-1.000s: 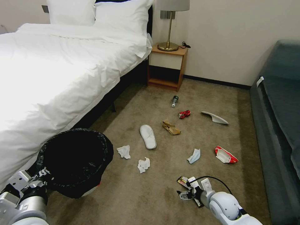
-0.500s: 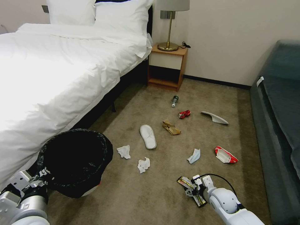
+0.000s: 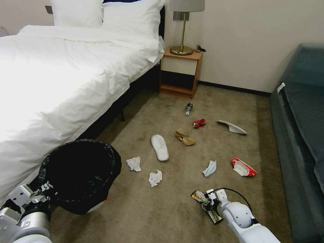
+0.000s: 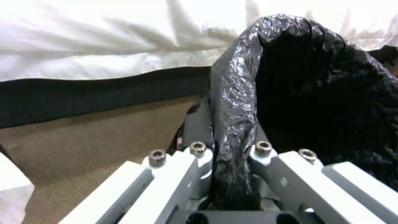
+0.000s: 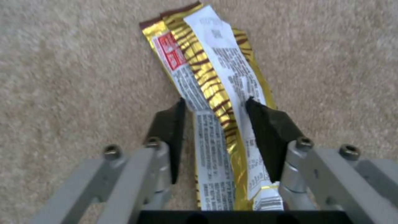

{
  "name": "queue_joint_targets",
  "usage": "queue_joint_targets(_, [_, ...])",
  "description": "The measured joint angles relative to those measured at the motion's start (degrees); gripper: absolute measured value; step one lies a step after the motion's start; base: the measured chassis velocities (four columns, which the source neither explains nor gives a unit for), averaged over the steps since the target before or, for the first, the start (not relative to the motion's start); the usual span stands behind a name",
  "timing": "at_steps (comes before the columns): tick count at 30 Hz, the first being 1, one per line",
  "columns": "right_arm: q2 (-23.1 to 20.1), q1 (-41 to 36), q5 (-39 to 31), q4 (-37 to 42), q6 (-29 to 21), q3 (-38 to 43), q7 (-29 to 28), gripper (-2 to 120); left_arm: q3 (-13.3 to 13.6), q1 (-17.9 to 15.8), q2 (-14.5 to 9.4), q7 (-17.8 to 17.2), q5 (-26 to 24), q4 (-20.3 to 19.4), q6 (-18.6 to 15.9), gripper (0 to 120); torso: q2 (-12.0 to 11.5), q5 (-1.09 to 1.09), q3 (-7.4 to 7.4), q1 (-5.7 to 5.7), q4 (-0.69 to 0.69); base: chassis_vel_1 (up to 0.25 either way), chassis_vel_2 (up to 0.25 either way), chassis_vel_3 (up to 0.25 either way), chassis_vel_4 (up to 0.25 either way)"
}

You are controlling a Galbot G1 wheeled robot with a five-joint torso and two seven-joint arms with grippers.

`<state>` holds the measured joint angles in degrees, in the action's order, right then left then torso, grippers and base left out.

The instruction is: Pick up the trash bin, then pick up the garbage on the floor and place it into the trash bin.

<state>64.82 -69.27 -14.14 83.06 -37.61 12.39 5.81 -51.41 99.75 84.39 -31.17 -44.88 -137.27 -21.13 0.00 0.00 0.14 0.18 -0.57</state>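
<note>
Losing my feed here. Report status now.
Left gripper shut on trash bin rim, bin off the floor. Right gripper down at gold snack wrapper, fingers open astride it. Nothing in the way.

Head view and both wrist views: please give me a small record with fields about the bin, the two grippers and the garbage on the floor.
trash bin: trash bin lifted and tilted beside the bed, black bag over its rim
left gripper: left gripper, jaws shut on the bag-covered rim
right gripper: right gripper low over the carpet, jaws open on either side of the gold snack wrapper
wrapper state: flat on the carpet, not yet gripped
other garbage: two tissues, two slippers, red can, green bottle, brown paper bag, blue mask, red wrapper
</note>
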Motion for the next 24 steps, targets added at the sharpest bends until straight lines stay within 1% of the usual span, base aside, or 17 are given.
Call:
queue_joint_targets(1, [0.1, -0.1, 0.4, -0.3, 0.1, 0.0, 0.1, 33, 0.0, 0.0, 0.0, 0.0, 0.0, 0.0, 0.0, 5, 0.0, 0.00, 0.00, 0.00, 0.00, 0.000, 0.000, 0.000, 0.000])
queue_joint_targets(13, [0.2, -0.3, 1.8, -1.4, 0.3, 0.8, 0.4, 32, 0.2, -0.2, -0.2, 0.0, -0.1, 0.2, 0.0, 5, 0.0, 0.01, 0.00, 0.00, 0.00, 0.000, 0.000, 0.000, 0.000])
queue_joint_targets(15, [0.0, -0.6, 1.6, -0.9, 0.7, 1.0, 0.3, 28, 0.2, -0.4, -0.2, 0.0, -0.1, 0.3, 0.1, 5, 0.0, 0.00, 0.00, 0.00, 0.00, 0.000, 0.000, 0.000, 0.000])
queue_joint_targets(16, [0.0, -0.6, 1.6, -0.9, 0.7, 1.0, 0.3, 28, 0.2, -0.4, -0.2, 0.0, -0.1, 0.3, 0.1, 5, 0.0, 0.00, 0.00, 0.00, 0.00, 0.000, 0.000, 0.000, 0.000])
queue_joint_targets(18, [-0.3, -1.1, 1.0, 0.4, 1.3, 1.1, -0.3, 18, 0.4, -0.5, -0.2, 0.0, -0.1, 0.5, 0.1, 5, 0.0, 0.00, 0.00, 0.00, 0.00, 0.000, 0.000, 0.000, 0.000])
queue_joint_targets(19, [-0.3, -1.1, 1.0, 0.4, 1.3, 1.1, -0.3, 18, 0.4, -0.5, -0.2, 0.0, -0.1, 0.5, 0.1, 5, 0.0, 0.00, 0.00, 0.00, 0.00, 0.000, 0.000, 0.000, 0.000])
queue_joint_targets(22, [-0.4, -1.6, 0.4, 2.2, 2.1, 1.1, -1.1, 3, 0.6, -0.6, -0.2, 0.0, 0.0, 0.7, 0.1, 5, 0.0, 0.00, 0.00, 0.00, 0.00, 0.000, 0.000, 0.000, 0.000])
queue_joint_targets(23, [-0.4, -1.6, 0.4, 2.2, 2.1, 1.1, -1.1, 3, 0.6, -0.6, -0.2, 0.0, 0.0, 0.7, 0.1, 5, 0.0, 0.00, 0.00, 0.00, 0.00, 0.000, 0.000, 0.000, 0.000])
queue_joint_targets(24, [-0.4, -1.7, 0.4, 2.5, 2.2, 1.1, -1.4, 0, 0.7, -0.7, -0.2, 0.0, 0.0, 0.8, 0.1, 5, 0.0, 0.00, 0.00, 0.00, 0.00, 0.000, 0.000, 0.000, 0.000])
